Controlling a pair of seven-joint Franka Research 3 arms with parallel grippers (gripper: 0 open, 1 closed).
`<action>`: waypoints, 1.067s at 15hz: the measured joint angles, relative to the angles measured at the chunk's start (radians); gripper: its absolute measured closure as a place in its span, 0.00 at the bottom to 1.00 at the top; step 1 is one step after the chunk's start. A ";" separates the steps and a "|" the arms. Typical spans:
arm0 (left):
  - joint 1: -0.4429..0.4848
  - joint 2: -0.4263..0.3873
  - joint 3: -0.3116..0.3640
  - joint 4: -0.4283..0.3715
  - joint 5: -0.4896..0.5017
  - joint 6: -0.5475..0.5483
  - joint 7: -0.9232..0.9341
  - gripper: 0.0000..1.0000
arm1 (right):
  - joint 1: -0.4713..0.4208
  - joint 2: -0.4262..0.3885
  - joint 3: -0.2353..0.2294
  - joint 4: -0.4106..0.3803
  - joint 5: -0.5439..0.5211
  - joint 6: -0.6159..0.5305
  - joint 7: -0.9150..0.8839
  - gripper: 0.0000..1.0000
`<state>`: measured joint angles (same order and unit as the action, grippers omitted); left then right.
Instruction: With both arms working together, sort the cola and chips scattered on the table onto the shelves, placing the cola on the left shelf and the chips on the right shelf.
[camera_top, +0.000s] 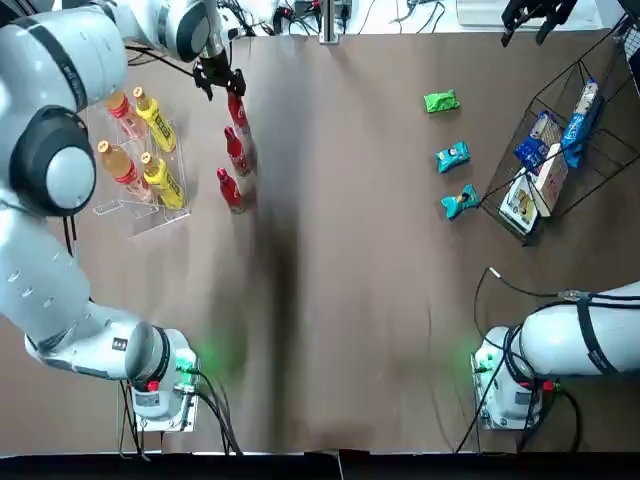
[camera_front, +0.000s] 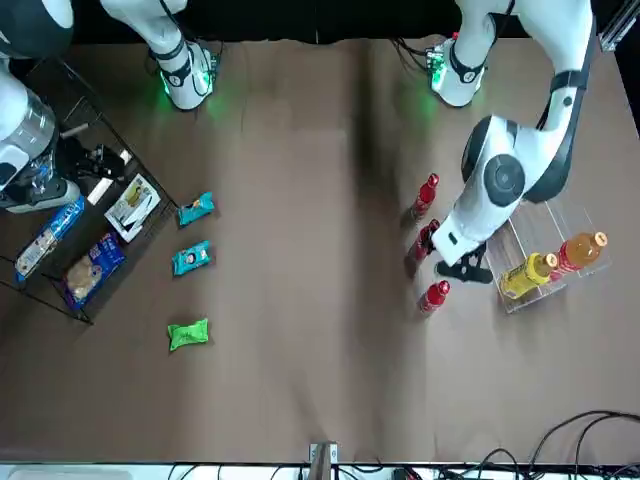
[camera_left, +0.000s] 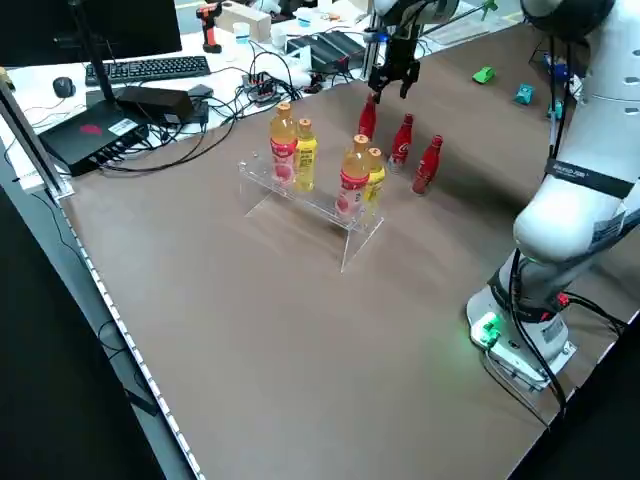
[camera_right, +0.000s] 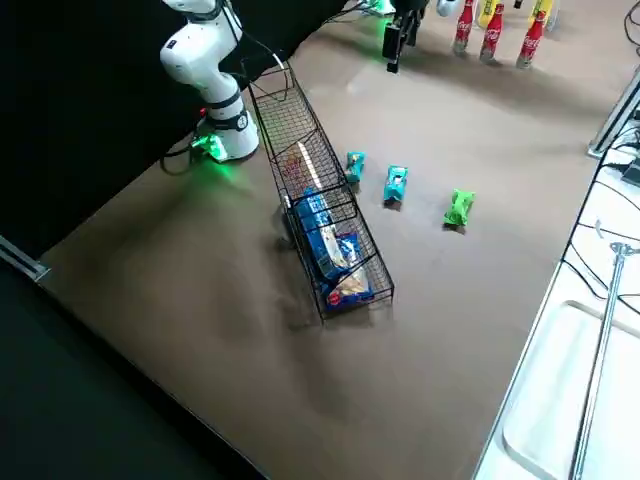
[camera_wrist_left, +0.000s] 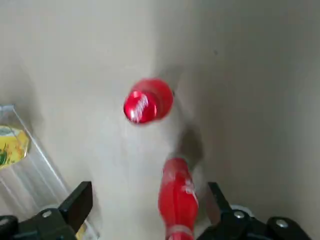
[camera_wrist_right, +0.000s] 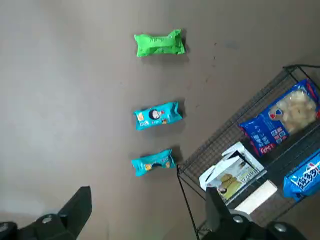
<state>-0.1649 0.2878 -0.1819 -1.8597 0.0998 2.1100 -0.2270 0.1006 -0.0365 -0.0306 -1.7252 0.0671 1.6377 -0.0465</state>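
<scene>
Three red cola bottles (camera_top: 236, 152) stand in a row on the brown table (camera_top: 340, 300), just right of the clear left shelf (camera_top: 140, 205). My left gripper (camera_top: 218, 78) hovers open over the far end of the row. In its wrist view one cola bottle (camera_wrist_left: 177, 197) lies between the fingers, near one finger (camera_wrist_left: 217, 200), untouched. A second cola cap (camera_wrist_left: 148, 100) shows beyond it. A green chips packet (camera_top: 441, 101) and two teal ones (camera_top: 452, 155) (camera_top: 459, 201) lie left of the black wire right shelf (camera_top: 600, 175). My right gripper (camera_top: 535, 15) hangs open high above them.
The clear shelf holds orange-drink bottles (camera_top: 122, 165) and yellow-labelled bottles (camera_top: 160, 178). Larger blue and white packages (camera_top: 545, 150) lie inside the wire shelf. Both arm bases (camera_top: 160, 385) sit at the table's near edge; cables trail past the far edge.
</scene>
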 joint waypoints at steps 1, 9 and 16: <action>-0.001 0.028 0.000 0.016 0.017 0.024 -0.024 0.00 | 0.000 0.004 0.000 0.000 0.000 0.012 0.000 0.00; -0.005 0.113 0.000 0.080 0.077 0.136 -0.089 0.20 | 0.006 0.019 -0.001 0.000 -0.005 0.041 0.000 0.00; -0.004 0.113 0.001 0.083 0.077 0.141 -0.106 0.45 | 0.009 0.020 0.000 -0.001 -0.005 0.041 0.000 0.00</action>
<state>-0.1690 0.4007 -0.1804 -1.7767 0.1770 2.2507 -0.3331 0.1100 -0.0161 -0.0307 -1.7266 0.0623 1.6785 -0.0466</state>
